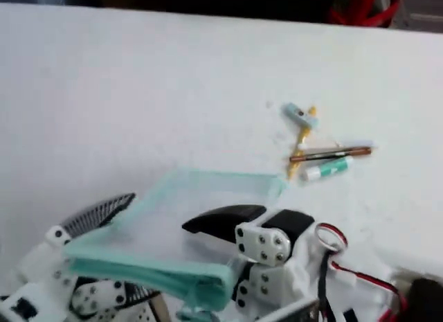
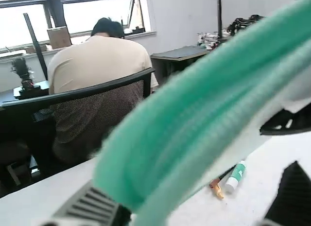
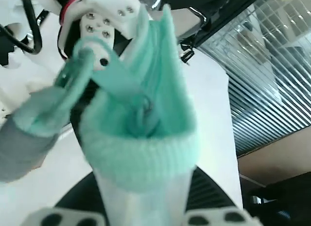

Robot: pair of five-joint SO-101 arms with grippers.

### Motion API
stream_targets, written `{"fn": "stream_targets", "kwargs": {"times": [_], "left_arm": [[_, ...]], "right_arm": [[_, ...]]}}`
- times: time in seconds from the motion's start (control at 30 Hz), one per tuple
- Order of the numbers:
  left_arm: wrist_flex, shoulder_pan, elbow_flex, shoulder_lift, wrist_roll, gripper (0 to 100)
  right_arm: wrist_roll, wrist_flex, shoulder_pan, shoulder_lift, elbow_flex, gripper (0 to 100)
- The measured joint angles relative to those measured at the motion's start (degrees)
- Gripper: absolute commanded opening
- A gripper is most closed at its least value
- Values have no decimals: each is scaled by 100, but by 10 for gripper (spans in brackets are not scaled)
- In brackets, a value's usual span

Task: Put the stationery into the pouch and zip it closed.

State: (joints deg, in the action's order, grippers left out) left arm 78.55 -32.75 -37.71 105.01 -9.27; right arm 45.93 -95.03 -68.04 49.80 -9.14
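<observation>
We see the pouch [image 1: 149,270] as two stuffs: a soft, fuzzy teal cloth band, matt and nubbly, and a thin translucent plastic wall with a faint sheen. Close before the right end effector [image 1: 197,228] a flatter, smoother teal tab [image 3: 114,73] lies against that cloth. The end effector's housing [image 1: 263,244] is smooth white plastic, slightly glossy, set with small dark screw heads. Behind it runs a cable [image 1: 323,270] in shiny red and black sheathing. The counter [image 1: 138,93] beneath looks white, matt and finely grainy. Well beyond the end effector lie a brown pen [image 1: 331,154] — glossy, with glints — and a smooth white-and-green plastic tube [image 1: 325,170].
</observation>
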Motion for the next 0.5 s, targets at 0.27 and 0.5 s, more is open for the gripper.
{"fn": "stream_targets", "kwargs": {"times": [0.27,0.5], "left_arm": [[-712,-176,-897,0,9,47],[-1363,-185,-1662,0,0,23]], "right_arm": [[0,97,396,-9,132,19],[-79,703,1064,9,1046,131]]}}
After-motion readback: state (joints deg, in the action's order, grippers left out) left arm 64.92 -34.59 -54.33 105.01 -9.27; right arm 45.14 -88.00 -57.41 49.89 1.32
